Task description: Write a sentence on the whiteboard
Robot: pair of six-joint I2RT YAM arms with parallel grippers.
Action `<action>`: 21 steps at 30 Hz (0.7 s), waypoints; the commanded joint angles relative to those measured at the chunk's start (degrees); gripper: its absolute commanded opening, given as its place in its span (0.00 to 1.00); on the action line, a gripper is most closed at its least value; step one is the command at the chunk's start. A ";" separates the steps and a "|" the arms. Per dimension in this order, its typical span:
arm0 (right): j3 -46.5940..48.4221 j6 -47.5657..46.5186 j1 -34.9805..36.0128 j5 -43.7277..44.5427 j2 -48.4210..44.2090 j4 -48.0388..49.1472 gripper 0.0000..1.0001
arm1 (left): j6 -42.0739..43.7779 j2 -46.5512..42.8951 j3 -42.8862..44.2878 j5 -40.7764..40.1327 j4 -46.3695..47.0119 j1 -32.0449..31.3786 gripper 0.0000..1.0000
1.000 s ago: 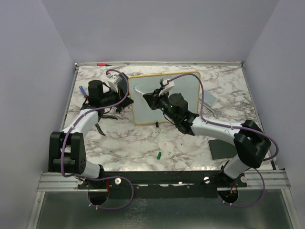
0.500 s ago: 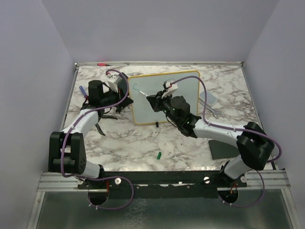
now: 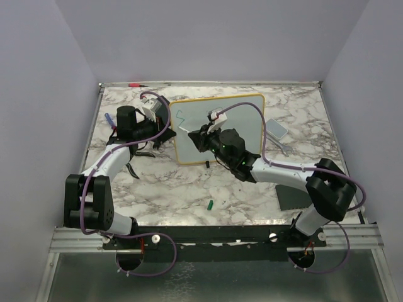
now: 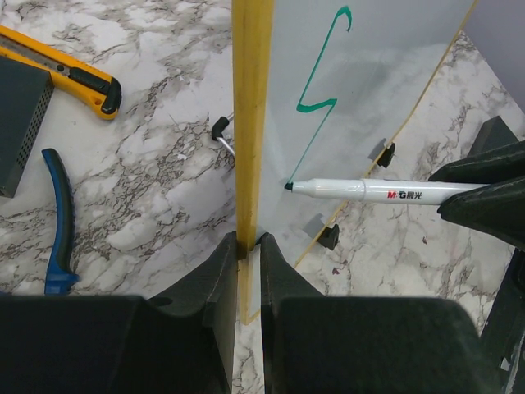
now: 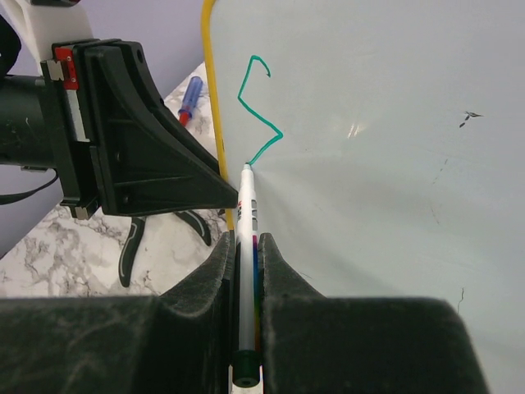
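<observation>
The whiteboard (image 3: 217, 126), with its yellow-orange frame, stands tilted at the table's back centre. My left gripper (image 4: 248, 242) is shut on its left frame edge (image 4: 250, 123). My right gripper (image 5: 246, 246) is shut on a white marker (image 5: 247, 213). The marker's tip touches the board near its left edge, at the lower end of a green stroke (image 5: 261, 111). That zigzag stroke also shows in the left wrist view (image 4: 321, 78) and the top view (image 3: 179, 118). No full words of the sentence show. The marker (image 4: 369, 190) lies across the left wrist view.
A yellow utility knife (image 4: 61, 66), blue-handled pliers (image 4: 57, 222) and a dark box (image 4: 16, 115) lie left of the board. A green cap (image 3: 210, 204) lies on the marble near the front. A black pad (image 3: 291, 196) is at the right, a small grey item (image 3: 276, 129) beyond it.
My right gripper has carried the marker tip down and left across the board, and the green stroke has grown into a zigzag. The left arm has held still.
</observation>
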 commanded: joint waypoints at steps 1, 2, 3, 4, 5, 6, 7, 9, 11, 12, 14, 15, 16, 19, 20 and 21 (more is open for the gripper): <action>0.51 -1.36 0.58 1.17 -1.39 -0.04 0.00 | 0.62 -1.74 0.48 -0.76 -0.67 -0.21 0.00; -0.31 -1.36 0.70 1.71 -2.48 0.41 0.00 | 0.64 -1.73 0.55 -0.95 -0.63 -0.19 0.00; -1.26 -1.28 0.80 2.11 -3.80 0.62 0.00 | 0.52 -1.77 0.56 -0.99 -0.69 -0.19 0.00; -1.60 -1.26 0.81 2.62 -5.05 0.78 0.00 | 0.55 -1.76 0.64 -0.99 -0.69 -0.23 0.00; -2.53 -1.21 0.81 3.03 -6.24 0.98 0.00 | 0.49 -1.73 0.63 -1.02 -0.74 -0.21 0.00; -3.02 -1.21 0.81 3.71 -7.25 1.28 0.00 | 0.47 -1.72 0.64 -1.07 -0.77 -0.26 0.00; -3.30 -1.32 0.81 4.25 -7.91 1.40 0.00 | 0.51 -1.72 0.64 -1.08 -0.69 -0.21 0.00; -2.80 -1.68 0.81 5.70 -8.45 0.65 0.00 | 0.47 -1.81 0.64 -1.04 -0.69 -0.22 0.00; -2.20 -2.49 0.81 6.47 -8.24 0.14 0.01 | 0.51 -1.74 0.64 -0.97 -0.72 -0.20 0.00; -2.02 -2.92 0.81 6.73 -8.00 0.21 0.01 | 0.61 -1.80 0.64 -0.96 -0.72 -0.21 0.00; -1.66 -3.35 0.81 6.85 -7.40 0.35 0.01 | 0.55 -1.82 0.56 -1.00 -0.68 -0.26 0.00; -1.27 -3.44 0.81 6.71 -7.05 0.39 0.01 | 0.69 -1.82 0.56 -0.98 -0.73 -0.24 0.00; -0.97 -3.49 0.81 6.64 -6.71 0.24 0.01 | 0.68 -1.85 0.57 -0.99 -0.75 -0.19 0.00; -0.48 -3.37 0.81 6.45 -5.97 0.26 0.01 | 0.70 -1.90 0.56 -0.89 -0.75 -0.20 0.00; -0.51 -3.36 0.81 6.47 -5.78 0.44 0.01 | 0.71 -1.92 0.56 -0.90 -0.70 -0.21 0.00; -0.41 -3.42 0.81 6.54 -5.58 0.48 0.01 | 0.69 -2.03 0.47 -0.91 -0.74 -0.19 0.00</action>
